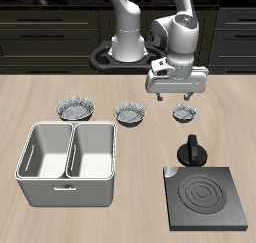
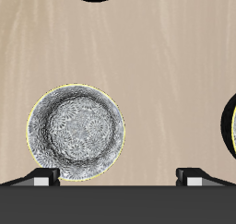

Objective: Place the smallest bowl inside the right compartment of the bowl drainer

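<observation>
The smallest bowl [image 1: 183,112] is a tiny grey fluted bowl that stands on the table beside the mid-sized fluted bowl [image 1: 130,113]. It fills much of the wrist view [image 2: 76,134]. My gripper [image 1: 176,95] hangs just above and slightly behind it, open and empty, with the jaws wide apart. Its fingertips [image 2: 41,177] show in the wrist view, where the bowl lies off-centre between them. The bowl drainer [image 1: 68,177] is a light grey tub with two empty wells, near the table's front edge.
The largest fluted bowl [image 1: 75,109] stands behind the drainer. The mid-sized bowl's edge shows in the wrist view [image 2: 230,126]. A black square stove plate [image 1: 205,199] lies near the front edge, with a black upright knob [image 1: 192,149] behind it.
</observation>
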Available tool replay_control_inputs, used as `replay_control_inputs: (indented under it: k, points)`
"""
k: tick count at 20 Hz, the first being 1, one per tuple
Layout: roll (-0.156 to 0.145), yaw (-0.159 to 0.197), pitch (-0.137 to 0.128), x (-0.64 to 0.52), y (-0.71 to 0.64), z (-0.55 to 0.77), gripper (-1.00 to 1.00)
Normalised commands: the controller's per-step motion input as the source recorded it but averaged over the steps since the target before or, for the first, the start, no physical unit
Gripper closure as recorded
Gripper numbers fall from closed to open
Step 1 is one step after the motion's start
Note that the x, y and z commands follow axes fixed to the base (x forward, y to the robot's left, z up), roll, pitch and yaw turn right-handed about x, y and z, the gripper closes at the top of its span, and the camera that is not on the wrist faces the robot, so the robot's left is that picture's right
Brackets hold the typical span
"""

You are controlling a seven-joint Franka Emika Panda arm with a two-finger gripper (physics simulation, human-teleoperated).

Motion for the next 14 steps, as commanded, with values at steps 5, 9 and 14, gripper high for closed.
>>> replay_control_inputs:
  k: [5, 9, 14]
  points:
    - [-0.009, 0.015, 0.003, 0.03, -0.07, -0.25, -1.00]
    - [0.001, 0.014, 0.023, 0.00, -0.02, -0.22, -1.00]
    - [0.006, 0.008, 0.027, 0.01, 0.00, -0.20, -1.00]
